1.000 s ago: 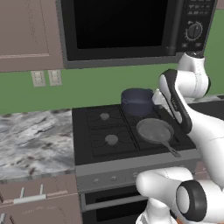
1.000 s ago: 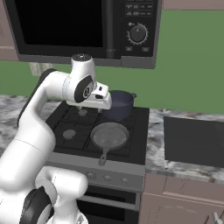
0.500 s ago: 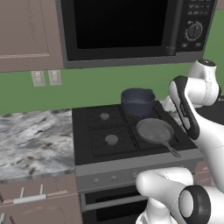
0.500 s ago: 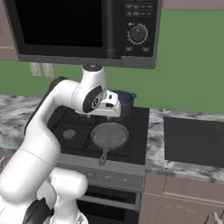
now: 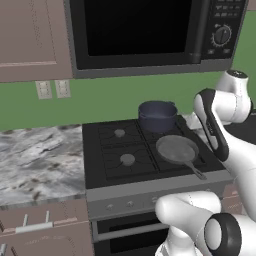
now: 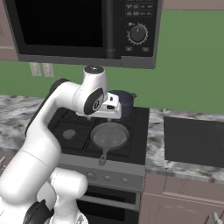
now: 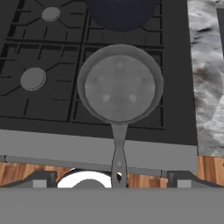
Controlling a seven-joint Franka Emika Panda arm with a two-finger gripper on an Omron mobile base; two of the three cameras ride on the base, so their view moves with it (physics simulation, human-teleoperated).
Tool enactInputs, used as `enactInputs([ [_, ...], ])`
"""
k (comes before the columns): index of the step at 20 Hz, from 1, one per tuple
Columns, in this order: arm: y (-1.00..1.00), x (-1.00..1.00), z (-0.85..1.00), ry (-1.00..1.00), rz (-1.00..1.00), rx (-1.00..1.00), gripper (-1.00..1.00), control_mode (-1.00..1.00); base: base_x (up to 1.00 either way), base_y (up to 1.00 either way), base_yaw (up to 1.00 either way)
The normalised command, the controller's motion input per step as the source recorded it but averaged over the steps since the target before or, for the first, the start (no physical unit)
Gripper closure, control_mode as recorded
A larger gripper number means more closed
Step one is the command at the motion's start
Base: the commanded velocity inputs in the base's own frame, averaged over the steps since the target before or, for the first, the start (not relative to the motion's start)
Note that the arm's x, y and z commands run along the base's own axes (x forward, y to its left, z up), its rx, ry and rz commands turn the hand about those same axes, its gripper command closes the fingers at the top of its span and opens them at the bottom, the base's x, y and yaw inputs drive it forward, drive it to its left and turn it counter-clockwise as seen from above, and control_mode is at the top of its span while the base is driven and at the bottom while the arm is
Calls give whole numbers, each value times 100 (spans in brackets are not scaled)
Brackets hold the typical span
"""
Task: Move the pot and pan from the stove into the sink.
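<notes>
Since a second ago your arm has swung rightward over the stove point(image 5: 150, 155): in the right base view the hand has gone from above the left burners to a spot over the right-hand column, between the pot point(image 6: 124, 102) and the pan point(image 6: 109, 135). Pot and pan sit where they did; nothing has been lifted.

You are in the approach for the first pick, and the pan looks like your target. The hand view looks straight down on the pan point(image 7: 120, 86), which rests on the front right burner with its long handle point(image 7: 118, 153) running toward the front edge of the stove point(image 7: 100, 146). The pot point(image 7: 121, 13) stands on the rear right burner just behind it, close to the pan's rim. The fingers point(image 7: 41, 178) are spread wide and hold nothing; they hang well above the pan.

Next you will probably need to come down over the handle, keeping it between the fingers, and close on it near the pan body so the load does not swing. Then carry it right, across the strip of marbled tabletop point(image 6: 155, 144), to the dark sink point(image 6: 194, 140). Mind the pot on the descent.
</notes>
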Motion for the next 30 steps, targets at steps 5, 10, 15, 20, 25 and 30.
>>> enactInputs([
  [5, -1, 0, -25, 0, 0, 0, -100, -100, 0, 0, 0],
  [10, -4, 0, -32, 0, 0, -1, -100, -100, 0, 0, 0],
  [15, -1, 0, -30, 0, 0, -1, -100, -100, 0, 0, 0],
  [20, -1, 0, -30, -1, 0, -1, -100, -100, 0, 0, 0],
  [25, 0, 0, -25, -5, 1, -2, -100, -100, 0, 0, 0],
  [30, 0, 0, -21, -6, 1, -2, -100, -100, 0, 0, 0],
])
